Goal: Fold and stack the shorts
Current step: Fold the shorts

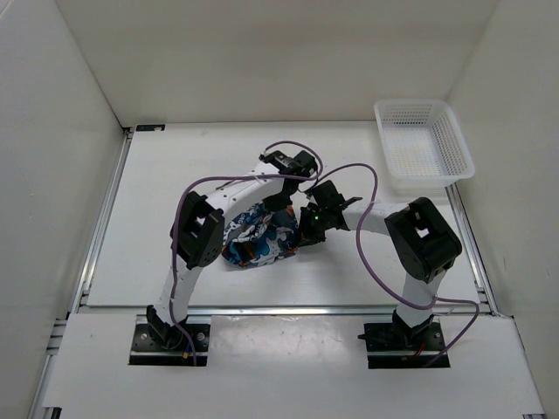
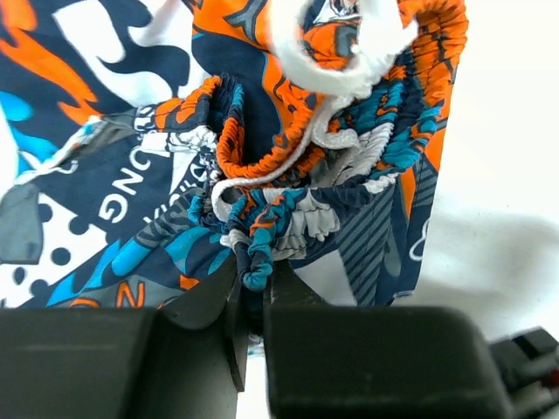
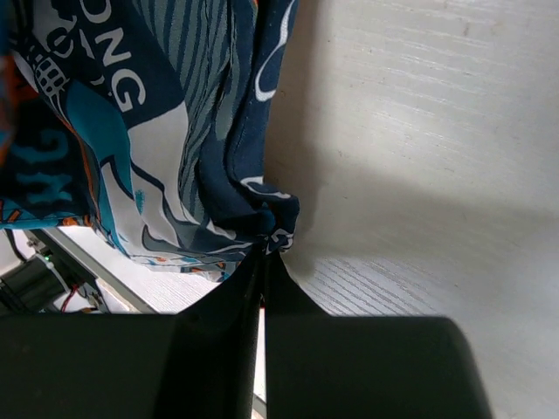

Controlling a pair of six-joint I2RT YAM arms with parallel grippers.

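Note:
The shorts, printed in blue, orange, teal and white, hang bunched between both arms above the middle of the table. My left gripper is shut on the gathered elastic waistband, with the white drawstring looped above it. To its right, my right gripper is shut on a dark blue hem corner of the shorts, the fabric pinched at the very fingertips. In the right wrist view the shorts drape away to the left over the white table.
A white mesh basket stands at the table's back right corner. White walls enclose the table on three sides. Purple cables loop around both arms.

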